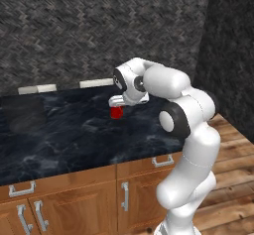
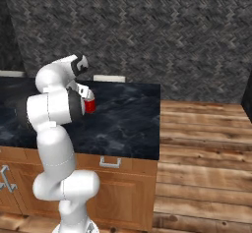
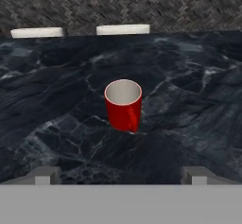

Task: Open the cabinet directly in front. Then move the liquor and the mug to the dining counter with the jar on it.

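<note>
The arm [image 1: 191, 145] is built of smooth, glossy white shells, rounded and bulbous like linked capsules. Each joint carries a dark, near-black band or round cap; one such disc sits on the side of the elbow segment, ringed in black with a white centre. The wrist housing is white with a black face plate and a small pale mark on it. The tool [image 3: 120, 175] ends in two small, blocky grey finger tips [image 3: 45, 175], square-edged and matte, darker than the body.
</note>
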Controlling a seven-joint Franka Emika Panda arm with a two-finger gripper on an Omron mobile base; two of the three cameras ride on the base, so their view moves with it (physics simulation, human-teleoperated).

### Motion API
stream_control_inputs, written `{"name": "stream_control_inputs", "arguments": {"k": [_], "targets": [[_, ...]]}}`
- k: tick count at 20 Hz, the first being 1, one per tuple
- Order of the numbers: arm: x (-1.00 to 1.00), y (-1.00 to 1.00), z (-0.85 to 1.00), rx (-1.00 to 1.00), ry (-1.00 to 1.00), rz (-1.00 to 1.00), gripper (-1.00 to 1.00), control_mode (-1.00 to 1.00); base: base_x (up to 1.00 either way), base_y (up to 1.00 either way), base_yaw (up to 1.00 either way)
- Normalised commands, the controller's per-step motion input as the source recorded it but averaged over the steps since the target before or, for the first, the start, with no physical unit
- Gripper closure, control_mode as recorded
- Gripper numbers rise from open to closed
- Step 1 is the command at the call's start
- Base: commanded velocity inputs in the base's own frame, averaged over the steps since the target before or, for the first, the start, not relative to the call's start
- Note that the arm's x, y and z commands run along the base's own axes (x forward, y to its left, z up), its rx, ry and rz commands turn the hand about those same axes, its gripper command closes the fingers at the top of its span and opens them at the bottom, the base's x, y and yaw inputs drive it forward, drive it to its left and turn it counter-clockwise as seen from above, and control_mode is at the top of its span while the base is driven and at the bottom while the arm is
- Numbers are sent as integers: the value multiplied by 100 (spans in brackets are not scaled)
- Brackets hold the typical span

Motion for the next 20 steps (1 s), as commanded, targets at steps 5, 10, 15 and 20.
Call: {"name": "stream_control_inputs", "arguments": {"k": [5, 10, 15, 20], "targets": [[0, 0, 0, 0, 0, 0, -100, -100, 0, 0, 0], [0, 0, 0, 0, 0, 0, -100, -100, 0, 0, 0], [0, 0, 0, 0, 0, 0, -100, -100, 0, 0, 0], [16, -11, 35, 6, 8, -4, -100, -100, 0, 0, 0]]}}
